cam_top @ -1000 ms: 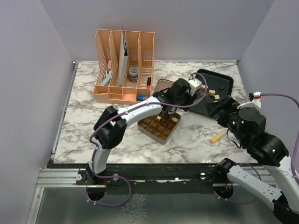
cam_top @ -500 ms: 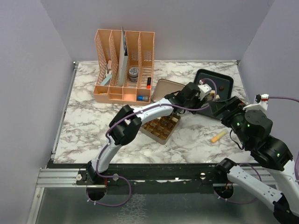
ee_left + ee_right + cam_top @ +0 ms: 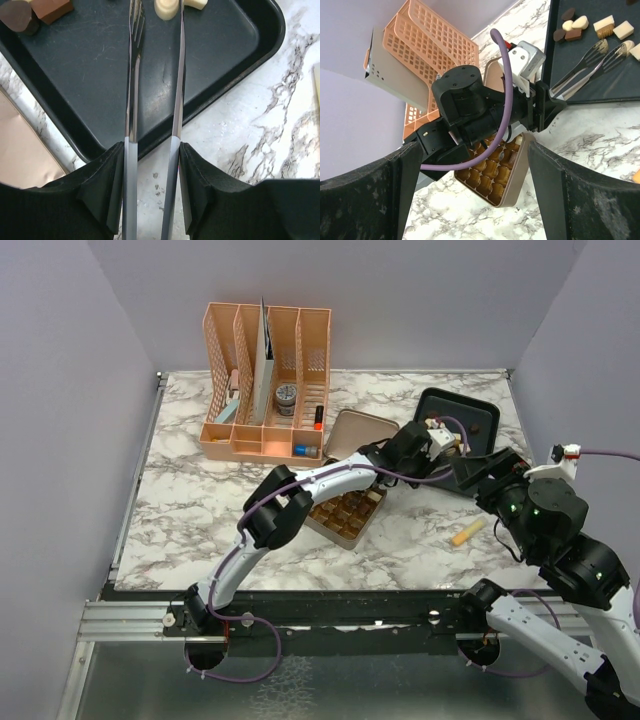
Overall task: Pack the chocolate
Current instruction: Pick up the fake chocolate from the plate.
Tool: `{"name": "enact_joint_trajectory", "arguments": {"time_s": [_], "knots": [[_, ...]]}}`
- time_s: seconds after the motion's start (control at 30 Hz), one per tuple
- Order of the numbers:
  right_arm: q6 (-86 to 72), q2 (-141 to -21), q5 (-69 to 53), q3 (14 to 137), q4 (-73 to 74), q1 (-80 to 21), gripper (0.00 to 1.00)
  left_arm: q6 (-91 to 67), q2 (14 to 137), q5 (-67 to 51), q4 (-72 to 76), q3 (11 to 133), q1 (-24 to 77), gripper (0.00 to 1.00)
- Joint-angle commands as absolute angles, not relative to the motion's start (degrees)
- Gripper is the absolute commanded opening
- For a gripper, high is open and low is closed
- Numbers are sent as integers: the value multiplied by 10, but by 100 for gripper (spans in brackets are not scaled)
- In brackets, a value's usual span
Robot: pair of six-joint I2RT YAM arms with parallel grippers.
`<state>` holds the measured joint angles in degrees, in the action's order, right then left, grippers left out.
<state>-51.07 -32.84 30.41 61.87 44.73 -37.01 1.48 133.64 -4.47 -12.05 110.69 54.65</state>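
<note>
Tongs (image 3: 131, 75) apparently farther over tray (image 3: 75, 75)

Over black tray (image 3: 625, 80): left end effector (image 3: 546, 102) clamps tongs (image 3: 585, 64), tips near chocolate pieces (image 3: 603, 26).

Plain lilac walls close in the table (image 3: 200, 500) on three sides: the back wall (image 3: 400, 300), the left wall (image 3: 60, 440) and the right wall (image 3: 590, 360). The tabletop is white marble veined with grey, under soft, even light. A metal rail (image 3: 130, 620) runs along its near edge.
</note>
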Motion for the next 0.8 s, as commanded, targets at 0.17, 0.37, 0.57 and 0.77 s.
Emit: {"name": "enact_joint_trajectory", "arguments": {"time_s": [0.17,0.37,0.57,0.77], "knots": [[-524,-317,320,628,448,-368,90,33,1372,-21,-107,1160,554,47],[-528,-313,318,626,451,-368,90,36,1390,-15,-115,1173,555,46],[-533,-303,316,619,454,-368,90,40,1374,-8,-115,1173,561,35],[-532,-291,300,603,444,-368,90,32,1329,-4,-122,1163,569,30]]}}
